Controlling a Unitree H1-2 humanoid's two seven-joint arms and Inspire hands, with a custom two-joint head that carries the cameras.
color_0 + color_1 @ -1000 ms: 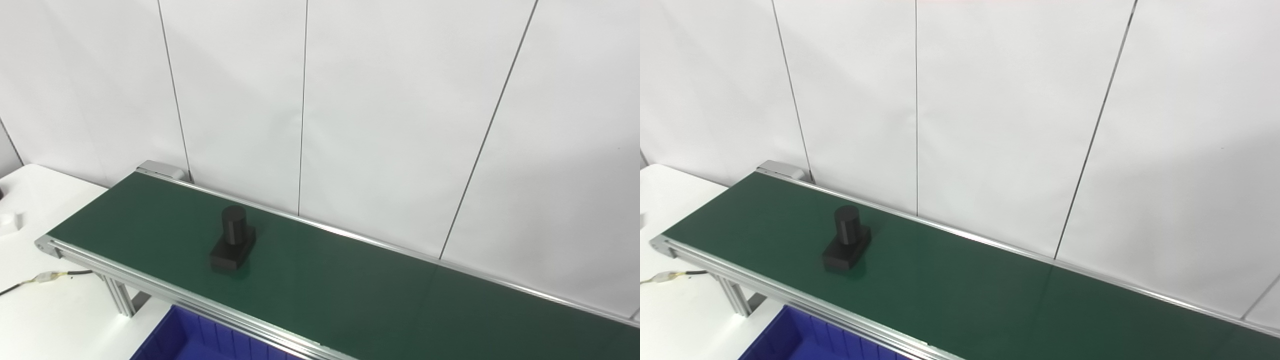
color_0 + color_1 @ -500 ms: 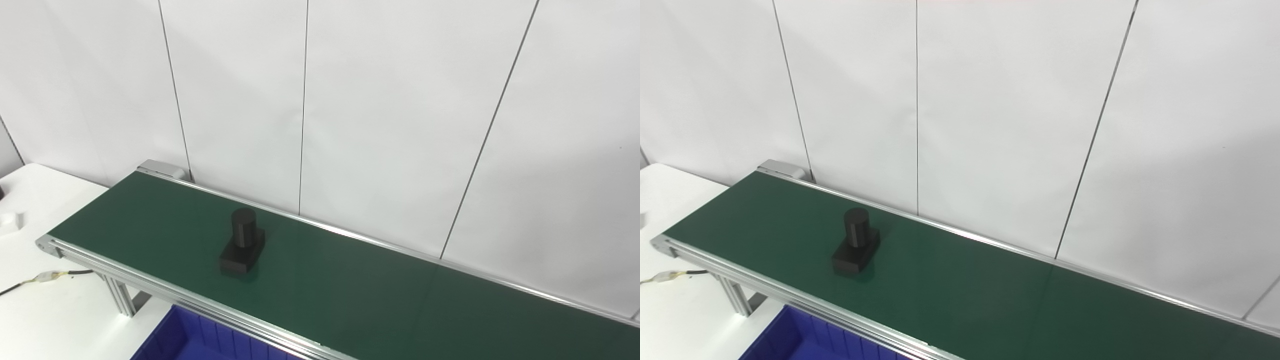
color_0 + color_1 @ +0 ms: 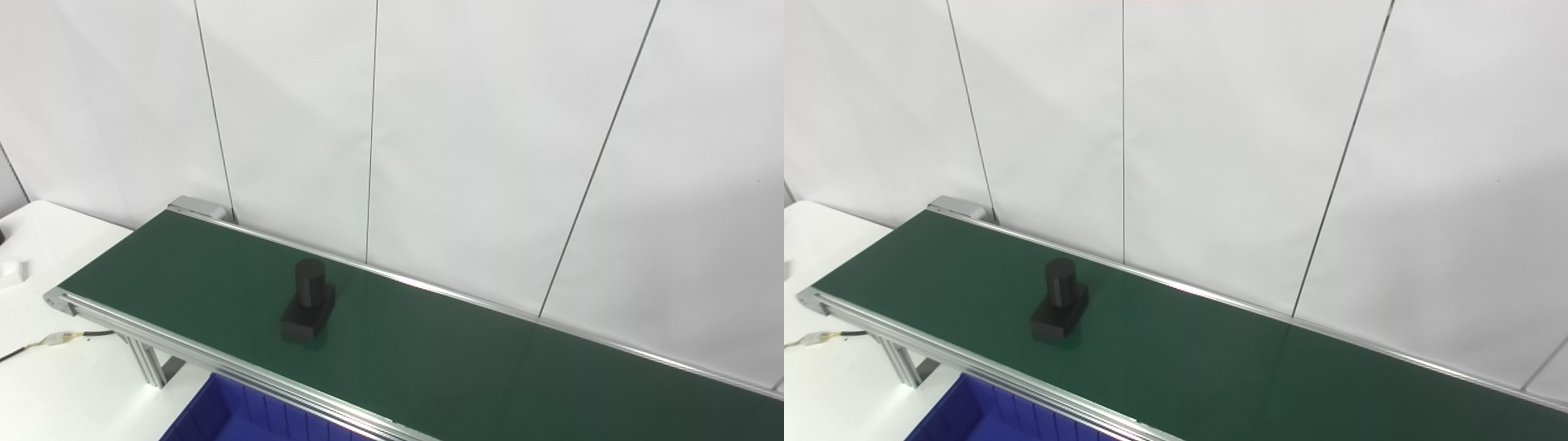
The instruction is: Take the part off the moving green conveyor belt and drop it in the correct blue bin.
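Note:
A black part (image 3: 308,301), an upright cylinder on a rectangular base, stands on the green conveyor belt (image 3: 429,349) in its left half; it also shows in the right eye view (image 3: 1059,300). A corner of a blue bin (image 3: 239,416) shows below the belt's near rail at the bottom edge. Neither hand is in view.
The belt's near aluminium rail (image 3: 202,358) and a support leg (image 3: 147,367) stand on a white table (image 3: 61,380). A cable with a connector (image 3: 55,339) lies on the table at the left. A white panelled wall (image 3: 429,122) runs right behind the belt.
The black part has travelled to the right along the belt. Nothing else has moved.

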